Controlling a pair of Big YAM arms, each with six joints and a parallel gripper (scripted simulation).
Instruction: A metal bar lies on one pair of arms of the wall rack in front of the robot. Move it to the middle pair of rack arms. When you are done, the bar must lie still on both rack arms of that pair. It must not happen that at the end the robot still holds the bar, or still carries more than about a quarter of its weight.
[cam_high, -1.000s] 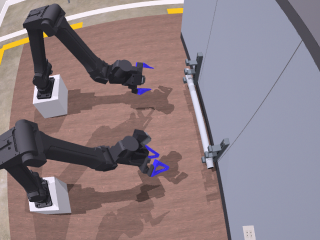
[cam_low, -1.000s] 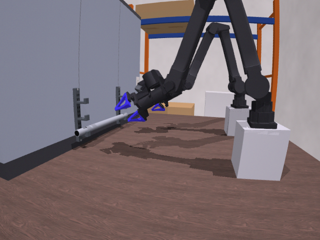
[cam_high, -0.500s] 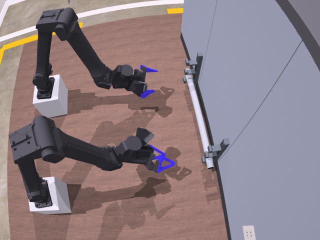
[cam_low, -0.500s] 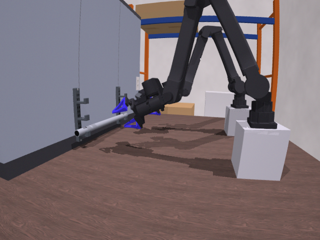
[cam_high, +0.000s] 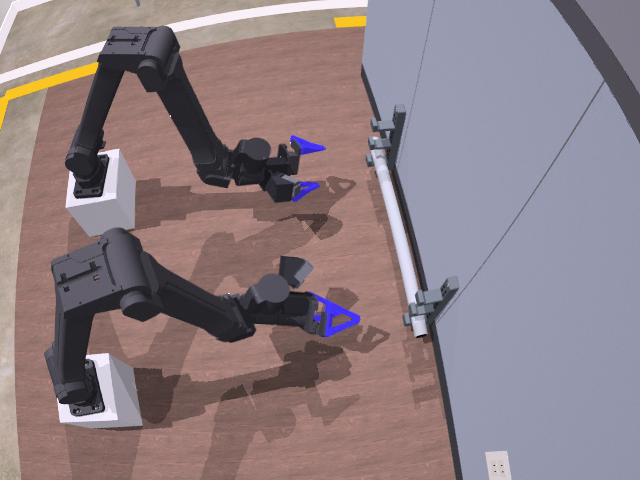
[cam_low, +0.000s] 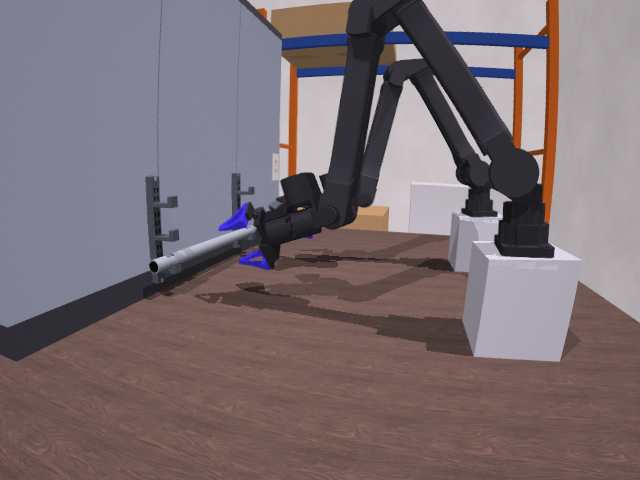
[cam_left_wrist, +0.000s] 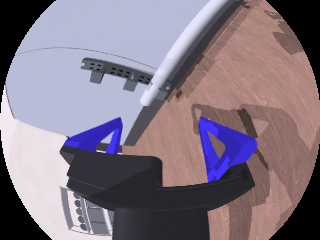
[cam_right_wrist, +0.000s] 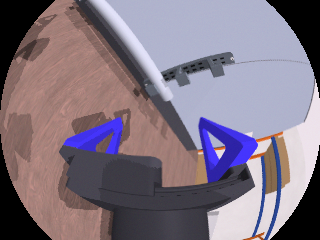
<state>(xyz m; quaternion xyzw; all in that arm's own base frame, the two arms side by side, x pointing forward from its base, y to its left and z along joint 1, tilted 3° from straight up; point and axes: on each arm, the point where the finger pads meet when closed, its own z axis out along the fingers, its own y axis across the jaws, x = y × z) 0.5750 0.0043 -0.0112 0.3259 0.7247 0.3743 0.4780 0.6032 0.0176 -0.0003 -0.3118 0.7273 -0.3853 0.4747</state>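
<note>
- Looking from the near end of the floor (cam_high: 232, 93) (cam_low: 310, 413) (cam_left_wrist: 235, 90) (cam_right_wrist: 45, 95), we are seeing the left arm's white pedestal (cam_high: 98, 211) (cam_low: 522, 310) standing closest.
- We are finding the left gripper (cam_high: 322, 166) (cam_low: 230, 244) (cam_left_wrist: 160, 121) spread wide, holding nothing, its fingertips pointing toward the wall and standing apart from the bar.
- We are observing the left rack upright (cam_high: 398, 135) (cam_low: 151, 217) (cam_left_wrist: 117, 67) carrying one end of the metal bar (cam_high: 398, 222) (cam_low: 206, 248) (cam_left_wrist: 185, 45) (cam_right_wrist: 137, 47), which is lying on the lowest pair of rack arms, below the middle pair.
- We are noting the right gripper (cam_high: 351, 318) (cam_low: 309, 236) (cam_right_wrist: 161, 118), mostly hidden in the exterior view, likewise spread wide and holding nothing, short of the bar.
- We are tracing the bar's other end to the right rack upright (cam_high: 445, 294) (cam_low: 235, 201) (cam_right_wrist: 200, 62), also fixed to the grey wall (cam_high: 516, 206) (cam_low: 77, 155) (cam_left_wrist: 100, 30) (cam_right_wrist: 240, 30).
- We are viewing an orange and blue storage rack (cam_low: 552, 103) (cam_right_wrist: 277, 175) rising farthest away.
</note>
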